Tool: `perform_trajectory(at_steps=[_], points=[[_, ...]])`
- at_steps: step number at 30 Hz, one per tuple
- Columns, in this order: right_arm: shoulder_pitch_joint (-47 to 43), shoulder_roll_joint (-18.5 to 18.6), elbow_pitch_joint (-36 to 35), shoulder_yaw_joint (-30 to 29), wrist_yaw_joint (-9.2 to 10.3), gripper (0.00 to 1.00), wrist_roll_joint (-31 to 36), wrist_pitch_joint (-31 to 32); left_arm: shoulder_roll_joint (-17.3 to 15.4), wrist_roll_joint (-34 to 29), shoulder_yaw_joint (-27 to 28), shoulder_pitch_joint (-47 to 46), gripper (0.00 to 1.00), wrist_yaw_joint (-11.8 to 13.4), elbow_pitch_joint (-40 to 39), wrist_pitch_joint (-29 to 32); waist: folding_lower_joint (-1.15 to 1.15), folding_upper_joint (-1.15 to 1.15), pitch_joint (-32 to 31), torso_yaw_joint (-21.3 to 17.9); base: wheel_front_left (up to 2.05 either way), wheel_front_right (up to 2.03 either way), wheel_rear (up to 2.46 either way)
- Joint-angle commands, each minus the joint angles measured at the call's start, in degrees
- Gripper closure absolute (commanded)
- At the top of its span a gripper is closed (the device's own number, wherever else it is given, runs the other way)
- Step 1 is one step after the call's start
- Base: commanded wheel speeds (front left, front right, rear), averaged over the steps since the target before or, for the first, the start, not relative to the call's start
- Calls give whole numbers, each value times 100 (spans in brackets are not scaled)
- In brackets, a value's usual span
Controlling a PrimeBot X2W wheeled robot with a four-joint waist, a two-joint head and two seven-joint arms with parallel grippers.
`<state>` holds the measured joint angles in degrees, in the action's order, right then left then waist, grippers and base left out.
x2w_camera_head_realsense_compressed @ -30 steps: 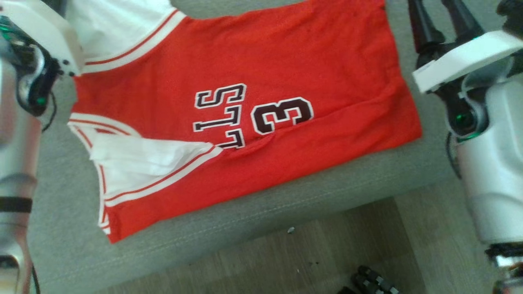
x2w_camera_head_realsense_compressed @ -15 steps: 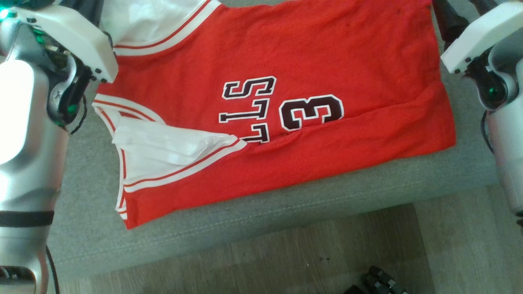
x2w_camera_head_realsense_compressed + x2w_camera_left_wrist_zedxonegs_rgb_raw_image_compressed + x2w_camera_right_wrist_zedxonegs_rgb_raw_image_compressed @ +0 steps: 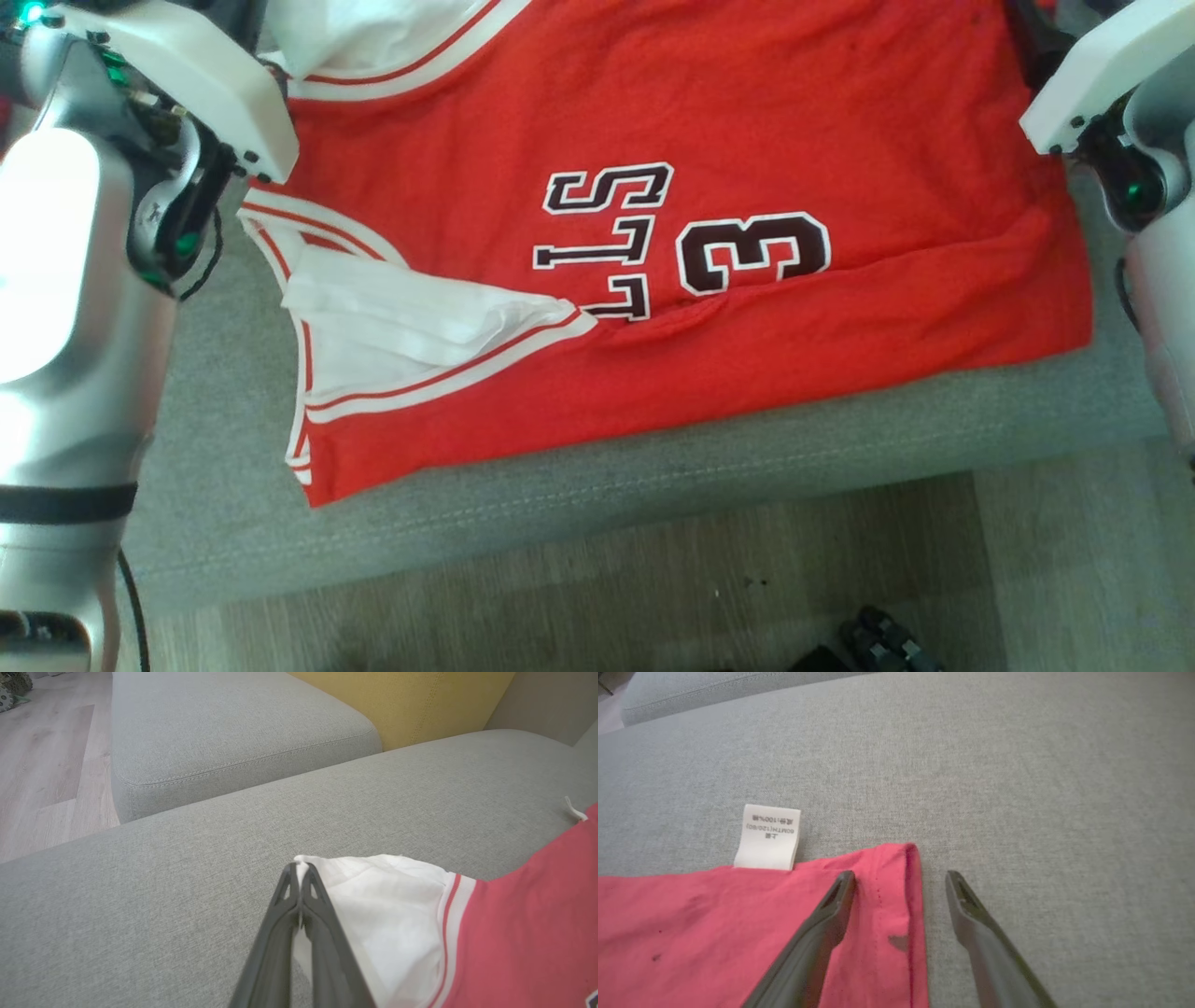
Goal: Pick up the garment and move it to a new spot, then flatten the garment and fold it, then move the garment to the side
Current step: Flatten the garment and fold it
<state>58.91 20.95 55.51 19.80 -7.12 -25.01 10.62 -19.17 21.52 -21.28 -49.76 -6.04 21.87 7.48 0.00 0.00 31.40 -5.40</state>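
Observation:
The garment [image 3: 747, 112] is a red jersey with white sleeves, dark letters and a "3", lying spread on the grey sofa seat [image 3: 653, 485]. In the left wrist view my left gripper [image 3: 299, 872] is shut on the edge of the white sleeve [image 3: 397, 905], low over the seat. In the right wrist view my right gripper [image 3: 901, 879] is open and straddles the far corner of the red hem [image 3: 714, 924]: one finger over the cloth, the other over bare sofa. A white care label [image 3: 768, 837] sticks out of the hem. My pale wrists sit at the head view's top corners.
The seat's front edge runs across the head view, with wood floor [image 3: 653, 597] below it and a dark object [image 3: 887, 644] on the floor. A second grey cushion [image 3: 224, 728] and a yellow backrest [image 3: 420, 700] lie beyond the sleeve.
The whole head picture has slid right and up, so the camera has moved. The garment lies as before. Both wrists sit farther right in the view.

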Motion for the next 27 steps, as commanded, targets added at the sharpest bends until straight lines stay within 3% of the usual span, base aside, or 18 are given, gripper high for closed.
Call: perform_trajectory(at_steps=[1, 14, 15, 16, 17, 27], points=[[104, 48, -54, 68, -36, 0, 49, -59, -207, 45, 179, -69, 100, 42, -255, 20, 0, 0, 18, 15, 0, 0, 0], [247, -108, 437, 198, -36, 0, -19, -263, -295, 109, 154, 52, 100, 109, -442, 104, 0, 0, 60, 15, 0, 0, 0], [250, -116, 456, 218, -36, 24, -46, -274, -301, 114, 152, 63, 100, 115, -448, 106, 0, 0, 56, 14, 0, 0, 0], [251, -119, 467, 247, -36, 89, -65, -291, -305, 119, 150, 74, 100, 121, -452, 107, 0, 0, 51, 14, 0, 0, 0], [250, -117, 466, 290, -36, 100, -75, -321, -308, 125, 147, 85, 100, 127, -455, 107, 0, 0, 46, 15, 0, 0, 0], [296, -38, 387, 503, -36, 100, -215, -1031, -287, 217, 267, 54, 100, 264, -388, -112, 0, 0, -44, 32, 0, 0, 0]])
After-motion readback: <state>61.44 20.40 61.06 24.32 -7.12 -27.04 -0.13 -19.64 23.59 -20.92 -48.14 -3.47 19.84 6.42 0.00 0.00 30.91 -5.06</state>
